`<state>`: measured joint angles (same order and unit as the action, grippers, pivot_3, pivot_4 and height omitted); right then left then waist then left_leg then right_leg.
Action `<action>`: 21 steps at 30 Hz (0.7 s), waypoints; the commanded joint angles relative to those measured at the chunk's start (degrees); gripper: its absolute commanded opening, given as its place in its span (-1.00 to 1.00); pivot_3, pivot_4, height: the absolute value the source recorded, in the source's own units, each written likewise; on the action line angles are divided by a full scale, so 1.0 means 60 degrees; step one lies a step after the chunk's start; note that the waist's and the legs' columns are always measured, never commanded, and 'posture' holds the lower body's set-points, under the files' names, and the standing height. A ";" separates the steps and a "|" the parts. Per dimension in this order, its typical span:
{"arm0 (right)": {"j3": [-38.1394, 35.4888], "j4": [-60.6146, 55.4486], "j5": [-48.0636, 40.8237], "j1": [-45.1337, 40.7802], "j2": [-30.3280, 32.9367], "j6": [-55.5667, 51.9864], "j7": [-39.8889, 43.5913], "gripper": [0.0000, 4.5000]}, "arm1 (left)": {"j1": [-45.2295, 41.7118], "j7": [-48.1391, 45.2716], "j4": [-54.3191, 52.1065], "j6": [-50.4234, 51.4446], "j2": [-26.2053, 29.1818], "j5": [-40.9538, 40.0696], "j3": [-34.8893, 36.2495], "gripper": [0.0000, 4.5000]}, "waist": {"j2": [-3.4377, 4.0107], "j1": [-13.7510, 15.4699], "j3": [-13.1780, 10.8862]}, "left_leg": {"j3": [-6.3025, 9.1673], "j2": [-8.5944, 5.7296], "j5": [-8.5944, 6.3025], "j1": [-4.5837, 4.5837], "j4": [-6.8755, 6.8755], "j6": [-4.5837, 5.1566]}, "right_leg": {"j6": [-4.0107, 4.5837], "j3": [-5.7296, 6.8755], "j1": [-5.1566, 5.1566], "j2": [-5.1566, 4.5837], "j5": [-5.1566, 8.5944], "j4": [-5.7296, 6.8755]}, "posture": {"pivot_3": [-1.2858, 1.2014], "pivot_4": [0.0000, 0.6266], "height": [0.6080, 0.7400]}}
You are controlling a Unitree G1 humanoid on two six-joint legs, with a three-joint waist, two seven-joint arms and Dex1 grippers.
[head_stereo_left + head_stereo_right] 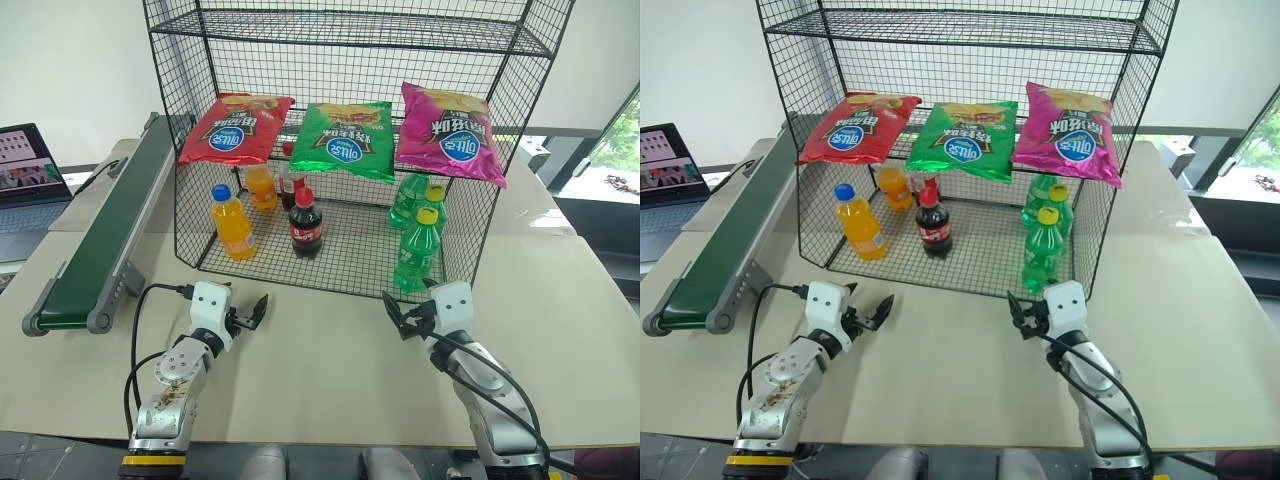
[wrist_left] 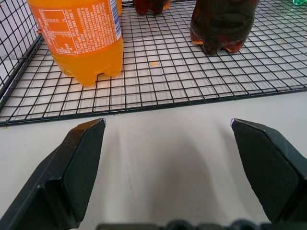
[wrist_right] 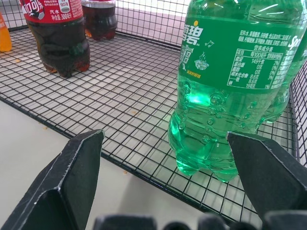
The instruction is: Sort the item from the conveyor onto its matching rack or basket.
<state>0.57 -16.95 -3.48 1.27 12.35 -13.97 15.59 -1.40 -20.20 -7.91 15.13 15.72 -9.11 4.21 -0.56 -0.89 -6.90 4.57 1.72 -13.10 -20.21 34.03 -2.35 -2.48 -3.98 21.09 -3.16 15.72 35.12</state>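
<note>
A small cola bottle with a red cap and red label stands upright on the bottom shelf of the black wire rack, between an orange-soda bottle and the green bottles. A second cola bottle stands behind it. The dark-green conveyor along the left carries nothing. My left gripper hovers open above the table in front of the rack, facing the orange bottle and the cola bottle. My right gripper is open too, just short of the front green bottle.
Three chip bags, red, green and pink, lie on the rack's middle shelf. A laptop sits at the far left beyond the conveyor. Bare beige table lies between the grippers.
</note>
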 commanded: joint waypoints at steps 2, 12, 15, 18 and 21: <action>-0.0065 -0.0446 -0.0024 -0.0011 0.0039 0.0305 -0.0029 1.00 | -0.0106 0.0019 -0.0253 -0.0084 0.0152 0.0074 0.0036 0.98 | 0.0000 -0.0001 0.0000 | 0.0000 0.0000 0.0000 0.0000 0.0000 0.0000 | 0.0000 0.0000 0.0000 0.0000 0.0000 0.0000 | 0.03 -0.52 0.97; -0.0051 -0.0632 -0.0320 -0.0006 0.0056 0.0225 0.0358 1.00 | 0.0137 0.0261 -0.0560 -0.0052 0.0095 0.0058 0.0099 0.98 | 0.0000 0.0005 0.0000 | 0.0000 0.0000 0.0000 0.0000 0.0000 0.0000 | 0.0000 0.0000 0.0000 -0.0001 0.0000 0.0000 | 0.03 -0.52 0.97; -0.0037 -0.0628 -0.0339 -0.0036 0.0067 0.0189 0.0377 1.00 | 0.0146 0.0319 -0.0600 -0.0062 0.0143 0.0120 0.0110 0.98 | 0.0000 0.0009 0.0000 | 0.0000 0.0000 0.0000 0.0000 0.0000 0.0000 | 0.0000 0.0000 0.0000 -0.0001 0.0000 0.0000 | 0.03 -0.52 0.97; -0.0005 -0.0626 -0.0358 -0.0084 0.0064 0.0165 0.0368 1.00 | 0.0187 0.0345 -0.0659 -0.0020 0.0152 0.0094 0.0146 0.98 | 0.0001 0.0002 0.0000 | 0.0000 0.0000 0.0000 0.0000 0.0000 0.0000 | 0.0000 0.0000 0.0000 0.0000 0.0000 0.0000 | 0.03 -0.52 0.97; 0.0030 -0.0611 -0.0346 -0.0135 0.0028 0.0160 0.0350 1.00 | 0.0219 0.0294 -0.0707 -0.0006 0.0187 0.0063 0.0147 0.98 | 0.0001 0.0002 0.0000 | 0.0000 0.0000 0.0000 0.0000 0.0000 0.0000 | 0.0000 0.0000 0.0000 0.0000 0.0000 0.0000 | 0.03 -0.52 0.97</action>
<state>0.65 -18.07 -4.82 1.32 12.72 -13.98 17.76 -0.01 -18.50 -9.51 15.22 16.17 -8.36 4.10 -0.55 -0.88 -6.89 4.57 1.73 -13.10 -20.21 34.03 -2.35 -2.48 -3.98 21.09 -3.16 15.72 35.12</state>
